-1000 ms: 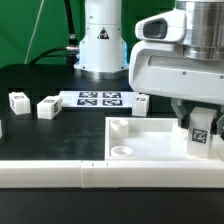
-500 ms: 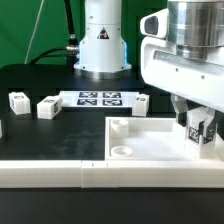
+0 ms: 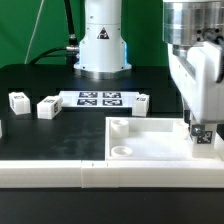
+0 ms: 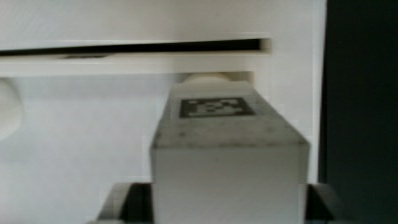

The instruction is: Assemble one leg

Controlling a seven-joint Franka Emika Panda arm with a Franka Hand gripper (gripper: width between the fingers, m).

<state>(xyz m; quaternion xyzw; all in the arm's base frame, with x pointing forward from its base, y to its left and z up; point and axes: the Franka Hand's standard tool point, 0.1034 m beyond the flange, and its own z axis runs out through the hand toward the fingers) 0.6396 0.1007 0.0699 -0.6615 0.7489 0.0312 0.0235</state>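
Leg (image 4: pixel 224 150) clamped upright between gripper (image 3: pixel 203 133) fingers.

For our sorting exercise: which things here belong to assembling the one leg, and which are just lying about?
In the job:
- the leg, held in the gripper
- the white tray-like piece with corner sockets

Lying about:
- the two loose white posts
- the small white part
- the marker board

white tagged leg (image 3: pixel 203 135), seemingly upright

Leg (image 4: pixel 226 150): matt white plastic, smooth, printed black-and-white tag. Tray piece (image 3: pixel 150 148): smooth white plastic, slight sheen. Worktop (image 3: pixel 40 135): matt black. Backdrop (image 3: pixel 20 30): green cloth.
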